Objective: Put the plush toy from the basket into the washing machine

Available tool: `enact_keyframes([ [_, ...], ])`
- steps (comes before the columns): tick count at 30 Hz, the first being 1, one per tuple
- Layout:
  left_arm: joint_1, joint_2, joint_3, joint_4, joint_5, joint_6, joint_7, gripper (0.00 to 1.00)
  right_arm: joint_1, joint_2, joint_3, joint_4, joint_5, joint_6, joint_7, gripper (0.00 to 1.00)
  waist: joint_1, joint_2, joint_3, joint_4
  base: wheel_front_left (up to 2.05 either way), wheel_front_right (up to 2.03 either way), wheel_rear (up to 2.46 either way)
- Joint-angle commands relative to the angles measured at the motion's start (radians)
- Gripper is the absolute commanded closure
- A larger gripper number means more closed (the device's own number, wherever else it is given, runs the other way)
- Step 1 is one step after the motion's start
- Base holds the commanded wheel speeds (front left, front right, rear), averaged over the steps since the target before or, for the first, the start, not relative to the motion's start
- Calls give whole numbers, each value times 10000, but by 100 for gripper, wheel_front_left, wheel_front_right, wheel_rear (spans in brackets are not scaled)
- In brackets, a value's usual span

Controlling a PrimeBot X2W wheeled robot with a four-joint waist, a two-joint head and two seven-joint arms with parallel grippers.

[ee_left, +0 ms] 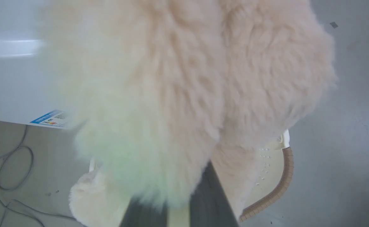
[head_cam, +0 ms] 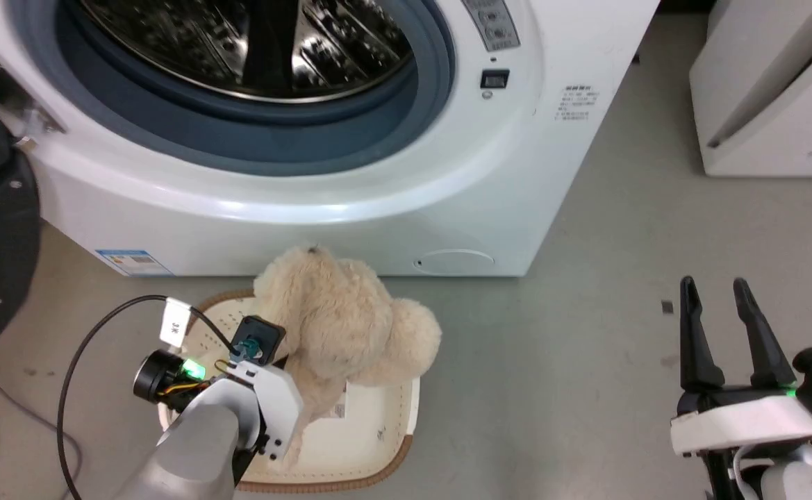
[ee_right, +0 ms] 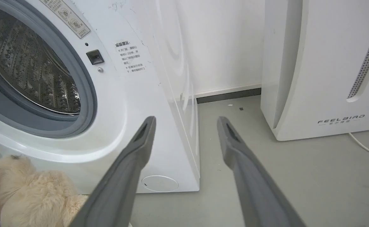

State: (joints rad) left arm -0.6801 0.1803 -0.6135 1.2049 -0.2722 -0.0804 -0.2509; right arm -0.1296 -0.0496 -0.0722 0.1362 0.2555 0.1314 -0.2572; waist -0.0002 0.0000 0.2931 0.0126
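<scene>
You are looking at a white slanted appliance [ee_right: 326, 63] lettered FEELBIRD, standing on the grey floor [head_cam: 621, 347] against a white wall [ee_right: 222, 44], a white cord [ee_right: 366, 146] trailing beside it. Grey cables [ee_left: 32, 160] are lying looped on the floor.

The plush toy [head_cam: 336, 319] is cloth, its long shaggy fur a matt cream. Under it the basket [head_cam: 371, 437] is smooth, perforated, pale plastic, with a brown woven-look rim [head_cam: 350, 484] and a paper label [head_cam: 340, 411] on its bottom. The washing machine [head_cam: 461, 180] has a glossy white shell that catches the light, a matt grey rubber door seal [head_cam: 274, 142] and a shiny perforated steel drum [head_cam: 253, 42]. On my right gripper [ee_right: 187, 121] the fingers [ee_right: 124, 176] look smooth, matt and dark grey. The floor [head_cam: 600, 361] is dull grey and lightly scuffed
</scene>
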Motion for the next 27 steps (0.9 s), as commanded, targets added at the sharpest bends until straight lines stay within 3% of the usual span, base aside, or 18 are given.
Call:
enact_keyframes([
  [1, 128, 68, 119, -334, -85, 116, -99, 100, 199, -6, -36, 30, -66, -7, -45, 0, 2, 0, -315, 173, 0, 0, 0],
  [15, 949, 827, 1500, -4095, -265, 875, -107, 100, 651, -6, 47, 8, -52, -7, -45, 0, 2, 0, -868, 251, 0, 0, 0],
  [27, -204, 1209, 2846, -5288, -288, 1160, -108, 100, 50, -6, 195, -171, 109, -7, -46, 0, 2, 0, 332, -370, 0, 0, 0],
])
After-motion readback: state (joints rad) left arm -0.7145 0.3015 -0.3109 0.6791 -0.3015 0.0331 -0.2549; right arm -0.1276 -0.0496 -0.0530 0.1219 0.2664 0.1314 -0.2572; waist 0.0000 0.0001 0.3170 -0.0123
